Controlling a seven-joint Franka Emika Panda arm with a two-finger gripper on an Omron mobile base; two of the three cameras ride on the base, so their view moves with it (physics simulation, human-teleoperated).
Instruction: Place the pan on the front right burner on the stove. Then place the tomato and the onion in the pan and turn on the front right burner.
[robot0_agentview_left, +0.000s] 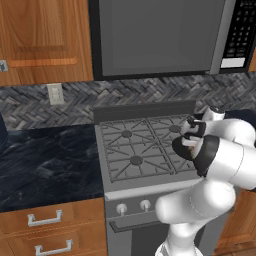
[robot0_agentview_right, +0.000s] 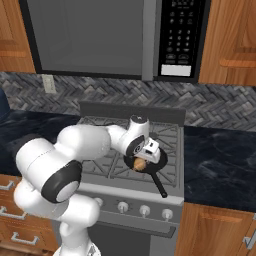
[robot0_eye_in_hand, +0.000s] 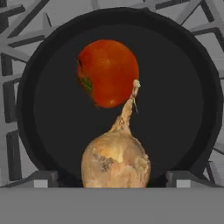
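From the hand view I see the onion (robot0_eye_in_hand: 116, 159) lying in the pan (robot0_eye_in_hand: 183, 109) between my two finger tips, one tip (robot0_eye_in_hand: 43, 178) well off to its left and the other off to its right; neither pad touches it, so the pincer (robot0_eye_in_hand: 113, 179) stands released, wide apart, with nothing grasped; the onion's dry stalk points up toward the tomato (robot0_eye_in_hand: 108, 72), which sits just beyond it on the pan floor, the stalk's end overlapping the tomato's edge in this view, though I cannot tell whether they touch. In the right base view the pan (robot0_agentview_right: 156, 167) rests on the front right burner of the stove (robot0_agentview_right: 172, 135), its long handle reaching toward the front edge above the knobs (robot0_agentview_right: 144, 210); the onion (robot0_agentview_right: 140, 164) shows tan just under the hand. My arm reaches forward from the base over the grates, the wrist bent so the pincer (robot0_agentview_right: 143, 159) points down into the pan; in the left base view the elbow and forearm cover the right side of the stove (robot0_agentview_left: 130, 150).
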